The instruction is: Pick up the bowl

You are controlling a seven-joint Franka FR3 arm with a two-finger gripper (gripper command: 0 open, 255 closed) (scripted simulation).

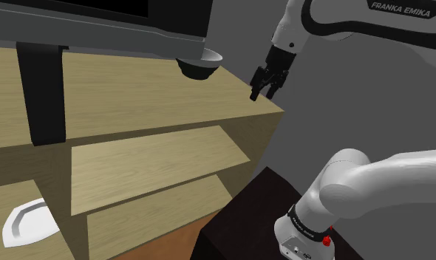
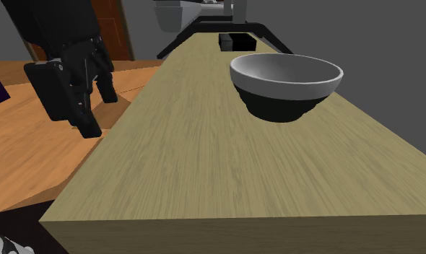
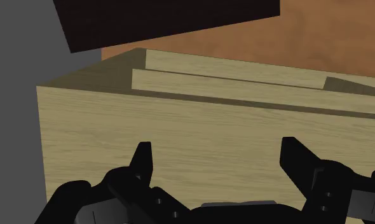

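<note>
the gripper (image 3: 218,153) hangs open and empty just off the end of the wooden shelf (image 2: 204,166), fingers spread, likely ready for a rim grasp. the bowl (image 2: 285,83) sits upright on the shelf top, well apart from it.

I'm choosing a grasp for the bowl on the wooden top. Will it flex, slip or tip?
The bowl looks rigid with a thick rim, so it likely won't flex. Its dark base is narrower than the rim, so a high push may tip it. The smooth curved wall could slip from the open gripper; pinching the rim seems safer.
</note>
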